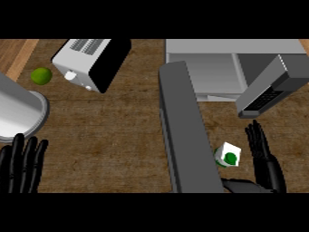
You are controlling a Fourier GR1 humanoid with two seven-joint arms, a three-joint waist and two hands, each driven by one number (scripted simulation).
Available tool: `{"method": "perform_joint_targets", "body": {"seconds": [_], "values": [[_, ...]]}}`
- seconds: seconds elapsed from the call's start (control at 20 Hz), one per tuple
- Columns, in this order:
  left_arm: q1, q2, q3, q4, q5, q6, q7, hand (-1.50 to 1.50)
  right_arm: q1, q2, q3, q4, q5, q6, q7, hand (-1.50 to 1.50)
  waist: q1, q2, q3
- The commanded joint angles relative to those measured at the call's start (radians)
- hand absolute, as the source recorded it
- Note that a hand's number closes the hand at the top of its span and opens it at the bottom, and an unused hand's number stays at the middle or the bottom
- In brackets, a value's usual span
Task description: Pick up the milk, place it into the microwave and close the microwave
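Head view, looking steeply down.

Desk [117, 136]: brown wood-grain top, carrying all items listed below.

Microwave [210, 68]: grey box at upper right, cavity open toward the viewer. Its door [187, 131] is swung wide and runs as a long dark-grey slab from the cavity's left edge down to the lower edge of the view.

Milk [229, 155]: small white carton with a green mark, standing on the desk just right of the open door's lower stretch and outside the microwave cavity. It sits between the door and the right hand.

Right hand [267, 158]: black, at lower right, fingers straight and pointing up the view, uncurled. It stands just beside the milk on the carton's right; the thumb lies low, beneath the carton. Whether any part touches the carton cannot be told. It grips nothing.

Grey box [274, 86]: slanting across the microwave's right side.

Left hand [19, 165]: black, at lower left edge, fingers straight and up, resting, holding nothing.

Cylinder: large and grey, at the left edge, above the left hand.

Toaster [89, 61]: white body with a black side, upper left, set at an angle, well apart from the milk.

Lime [41, 75]: green round fruit just left of the toaster.
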Motion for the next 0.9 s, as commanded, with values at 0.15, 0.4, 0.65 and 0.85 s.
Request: {"method": "perform_joint_targets", "body": {"seconds": [0.15,0.4,0.65,0.85], "values": [[0.047,0.015,-0.041,-0.073,-0.027,0.020,0.026,-1.50,-0.024,-0.038,-0.070,0.228,-0.045,0.084,-0.201,-1.50,0.001,0.000,0.000],[0.055,0.032,-0.001,0.047,0.029,0.011,-0.091,-1.50,-0.172,-0.038,-0.118,0.483,-0.042,0.081,-0.314,-1.50,0.004,0.001,0.000],[0.125,0.039,-0.112,-0.035,-0.052,0.049,-0.070,-1.50,-0.227,-0.025,-0.128,0.709,0.000,0.053,-0.468,-1.50,0.009,0.000,0.001],[0.061,0.021,-0.116,0.033,-0.059,0.073,-0.060,-1.50,-0.311,-0.074,-0.147,0.858,0.009,0.085,-0.533,-1.50,0.006,0.001,0.001]]}}
